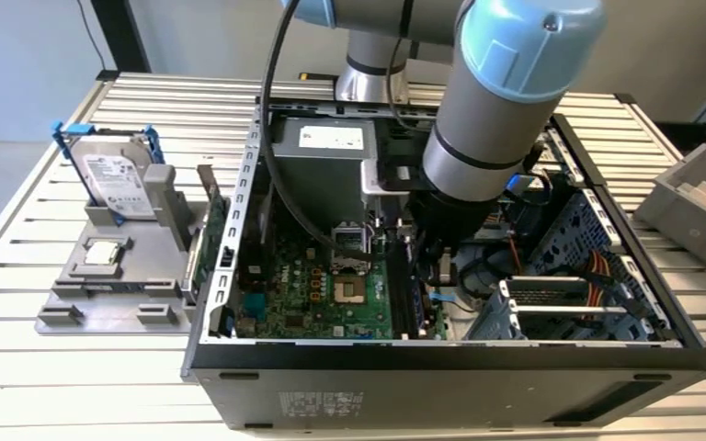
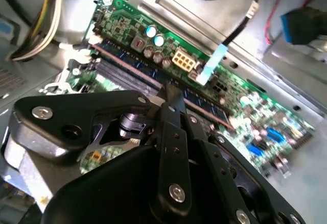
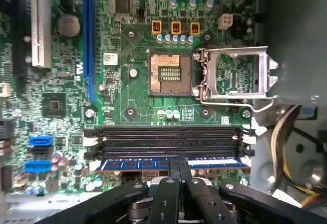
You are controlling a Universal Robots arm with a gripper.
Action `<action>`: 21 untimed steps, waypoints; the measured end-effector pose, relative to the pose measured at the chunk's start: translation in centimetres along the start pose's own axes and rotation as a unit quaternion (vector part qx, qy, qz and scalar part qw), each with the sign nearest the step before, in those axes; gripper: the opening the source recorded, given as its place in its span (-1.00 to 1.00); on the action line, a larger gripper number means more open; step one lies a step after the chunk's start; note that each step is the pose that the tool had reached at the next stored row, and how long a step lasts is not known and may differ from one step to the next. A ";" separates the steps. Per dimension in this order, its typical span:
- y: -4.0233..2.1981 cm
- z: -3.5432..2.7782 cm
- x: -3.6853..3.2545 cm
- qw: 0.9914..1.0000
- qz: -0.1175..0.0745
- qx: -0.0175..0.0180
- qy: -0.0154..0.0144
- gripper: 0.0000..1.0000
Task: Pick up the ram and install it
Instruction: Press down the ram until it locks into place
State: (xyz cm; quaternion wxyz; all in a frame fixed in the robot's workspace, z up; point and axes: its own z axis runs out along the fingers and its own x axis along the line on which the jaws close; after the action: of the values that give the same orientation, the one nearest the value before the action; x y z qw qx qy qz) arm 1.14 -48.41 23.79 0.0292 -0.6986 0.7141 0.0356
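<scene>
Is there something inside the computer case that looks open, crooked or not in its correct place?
Yes: the CPU socket is empty, and its metal retention frame is swung open beside it. The ram lies straight along the black slots, under the pincer, so it does not look crooked.

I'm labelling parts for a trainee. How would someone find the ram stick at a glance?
Look inside the open computer case at the green motherboard. Beside its open CPU socket run long black memory slots. The ram is the thin blue strip in the slot nearest the gripper; the others sit empty.
</scene>
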 end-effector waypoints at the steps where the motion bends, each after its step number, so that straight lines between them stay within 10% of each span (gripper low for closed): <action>1: 0.00 -0.46 -0.04 1.000 0.000 0.000 0.000 -1.00; 16: 0.07 -7.25 -0.66 1.000 0.000 0.000 0.000 -1.00; 21: 0.07 -7.59 -0.69 1.000 0.000 0.000 0.000 -1.00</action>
State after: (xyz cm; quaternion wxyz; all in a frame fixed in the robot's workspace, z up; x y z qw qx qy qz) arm 1.15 -48.42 31.41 0.0291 -0.6986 0.7140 0.0355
